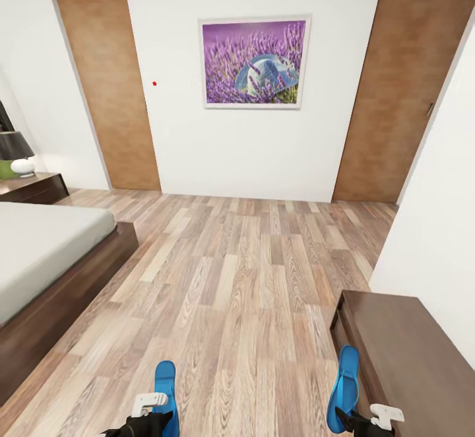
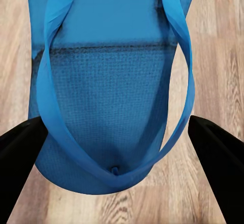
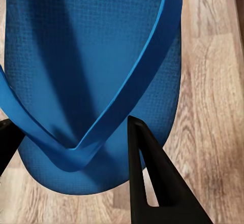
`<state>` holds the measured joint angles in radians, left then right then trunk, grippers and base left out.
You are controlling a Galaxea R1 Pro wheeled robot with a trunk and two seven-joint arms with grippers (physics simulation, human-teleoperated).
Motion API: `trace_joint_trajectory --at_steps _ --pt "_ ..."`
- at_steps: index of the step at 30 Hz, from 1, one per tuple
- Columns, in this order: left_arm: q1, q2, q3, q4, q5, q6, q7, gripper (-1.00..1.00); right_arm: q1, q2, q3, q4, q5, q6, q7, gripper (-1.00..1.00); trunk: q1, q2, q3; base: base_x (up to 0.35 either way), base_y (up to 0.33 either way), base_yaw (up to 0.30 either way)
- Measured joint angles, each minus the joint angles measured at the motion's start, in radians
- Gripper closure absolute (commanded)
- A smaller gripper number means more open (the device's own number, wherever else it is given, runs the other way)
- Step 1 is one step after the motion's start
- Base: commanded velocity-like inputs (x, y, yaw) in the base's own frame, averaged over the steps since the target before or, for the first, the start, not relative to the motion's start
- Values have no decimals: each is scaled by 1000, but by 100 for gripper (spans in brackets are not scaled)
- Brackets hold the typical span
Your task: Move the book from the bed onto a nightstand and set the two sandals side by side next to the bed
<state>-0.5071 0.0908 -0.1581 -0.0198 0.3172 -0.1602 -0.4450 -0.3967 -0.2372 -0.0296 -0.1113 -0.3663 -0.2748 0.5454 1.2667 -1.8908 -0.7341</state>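
Observation:
Both blue sandals are in my grippers at the bottom of the head view. My left gripper [image 1: 153,412] is shut on one sandal [image 1: 165,381]; in the left wrist view its black fingers [image 2: 20,155] press both sides of the strap. My right gripper [image 1: 363,418] is shut on the other sandal [image 1: 345,384]; one finger [image 3: 150,178] lies across its sole [image 3: 86,56]. The bed [image 1: 39,252] is at the left, with a nightstand [image 1: 33,189] beyond it. The book is out of view.
A black-shaded lamp [image 1: 14,150] stands on the nightstand. A dark wooden cabinet [image 1: 409,338] stands against the right wall by my right arm. Ahead are wood-plank floor [image 1: 244,278], two brown doors [image 1: 109,90] and a lavender picture [image 1: 254,62].

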Motion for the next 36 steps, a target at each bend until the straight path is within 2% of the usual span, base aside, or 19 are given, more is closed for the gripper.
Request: trace_joint_trajectory --at_steps 18,36 --pt "0 -2 0 0 0 0 0 100 0 1 1 1 0 0 0 100 -69 126 56 0 0 0" --pt "0 -2 -1 0 0 0 0 100 0 1 2 1 1 0 0 100 -69 126 56 15 0 0"
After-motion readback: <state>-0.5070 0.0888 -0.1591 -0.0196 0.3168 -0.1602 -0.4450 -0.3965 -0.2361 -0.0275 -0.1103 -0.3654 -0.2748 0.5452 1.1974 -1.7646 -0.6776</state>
